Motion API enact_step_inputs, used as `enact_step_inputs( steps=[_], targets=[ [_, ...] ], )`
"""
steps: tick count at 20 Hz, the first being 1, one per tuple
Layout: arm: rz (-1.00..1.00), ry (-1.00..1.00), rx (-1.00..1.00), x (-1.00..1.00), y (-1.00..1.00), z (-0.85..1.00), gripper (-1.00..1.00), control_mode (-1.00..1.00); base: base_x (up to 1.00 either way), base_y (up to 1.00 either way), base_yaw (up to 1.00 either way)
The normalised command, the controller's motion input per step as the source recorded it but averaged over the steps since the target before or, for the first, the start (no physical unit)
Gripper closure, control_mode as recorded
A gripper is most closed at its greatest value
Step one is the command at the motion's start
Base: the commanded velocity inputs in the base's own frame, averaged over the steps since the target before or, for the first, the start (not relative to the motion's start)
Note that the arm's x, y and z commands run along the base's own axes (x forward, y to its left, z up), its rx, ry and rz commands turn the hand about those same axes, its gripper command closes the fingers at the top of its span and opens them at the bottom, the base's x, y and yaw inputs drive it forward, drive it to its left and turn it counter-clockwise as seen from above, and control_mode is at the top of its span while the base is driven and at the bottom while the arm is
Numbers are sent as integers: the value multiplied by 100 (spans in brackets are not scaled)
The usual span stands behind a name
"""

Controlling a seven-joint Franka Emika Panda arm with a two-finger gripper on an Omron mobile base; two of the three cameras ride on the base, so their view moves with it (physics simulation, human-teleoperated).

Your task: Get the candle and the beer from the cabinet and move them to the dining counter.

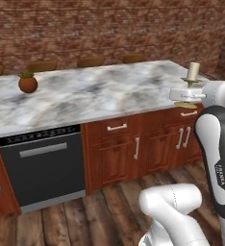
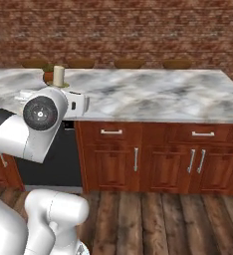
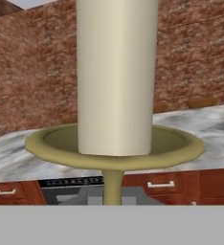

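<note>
A: Short of the counter's near edge, the gripper is clamped on the candle, upright, held off the marble.

B: Room around it?

A: Bare slab stretches left and back. A potted plant stands well apart, far left.

B: Obstructions?

A: Chair backs line the far side. Drawers and a dishwasher sit under the edge.

B: Setting?

A: Veined marble, red brick wall, plank floor.
</note>
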Motion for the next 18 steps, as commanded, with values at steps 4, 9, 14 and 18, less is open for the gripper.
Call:
enact_step_inputs(
  steps=[4, 9, 14, 18],
  targets=[
    [0, 0, 0, 0, 0, 0, 100, 100, 40, -66, 0],
    [0, 0, 0, 0, 0, 0, 100, 100, 41, -65, 0],
    [0, 0, 0, 0, 0, 0, 100, 100, 41, -62, 0],
    [0, 0, 0, 0, 0, 0, 100, 100, 41, -62, 0]
  ],
)
